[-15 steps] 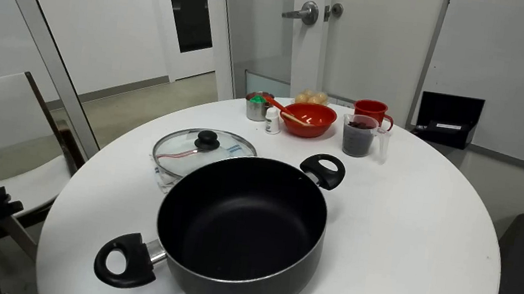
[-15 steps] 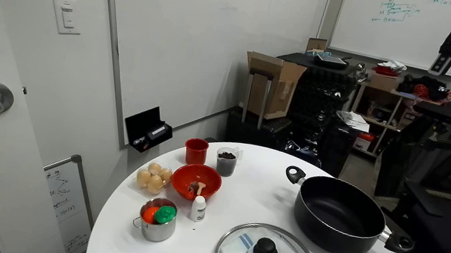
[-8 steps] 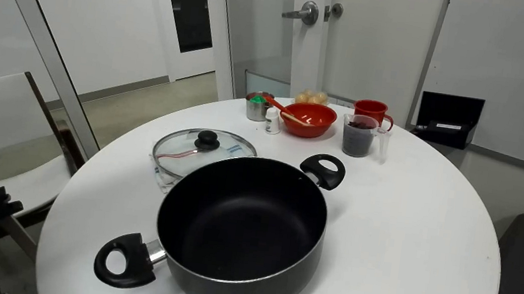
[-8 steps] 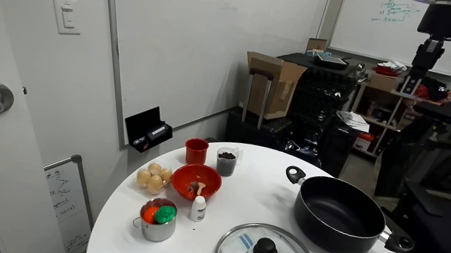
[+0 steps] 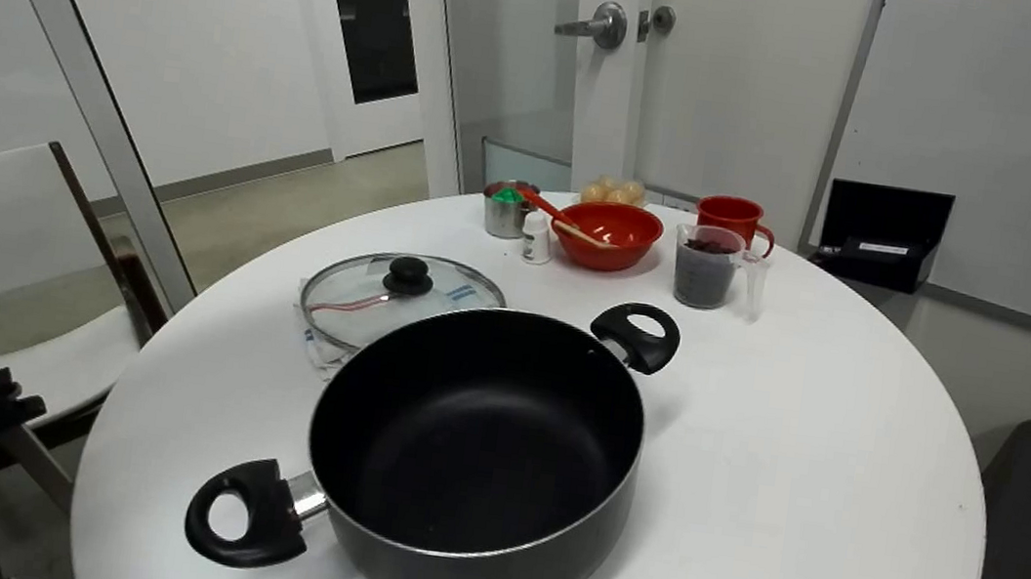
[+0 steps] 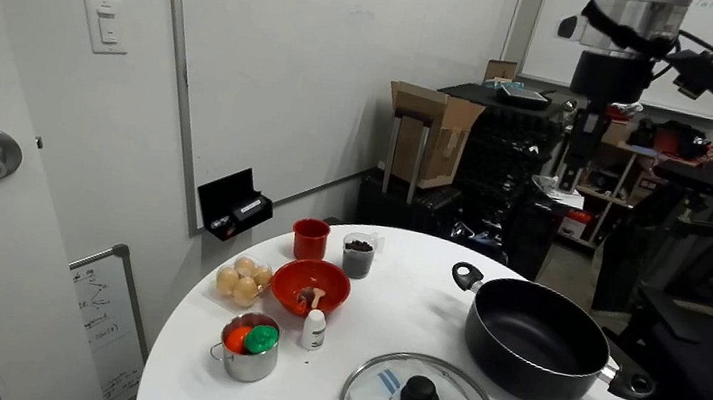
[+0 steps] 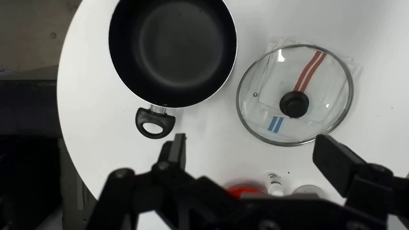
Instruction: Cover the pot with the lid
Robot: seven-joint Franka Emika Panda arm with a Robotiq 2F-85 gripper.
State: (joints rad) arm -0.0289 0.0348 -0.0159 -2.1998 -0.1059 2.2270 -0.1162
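Table [image 7: 211, 143], lid [image 7: 294, 99], pot [image 7: 174, 52] cropped (wrist view)

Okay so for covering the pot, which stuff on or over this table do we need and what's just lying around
For the job:
pot, uncovered
glass lid
gripper, open

Just lying around:
striped cloth under the lid
red bowl
red mug
measuring cup
metal cup
white bottle
tan egg-like things

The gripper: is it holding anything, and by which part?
Nothing is held: the gripper is open, up above the table, and the lid lies lower, ungripped.
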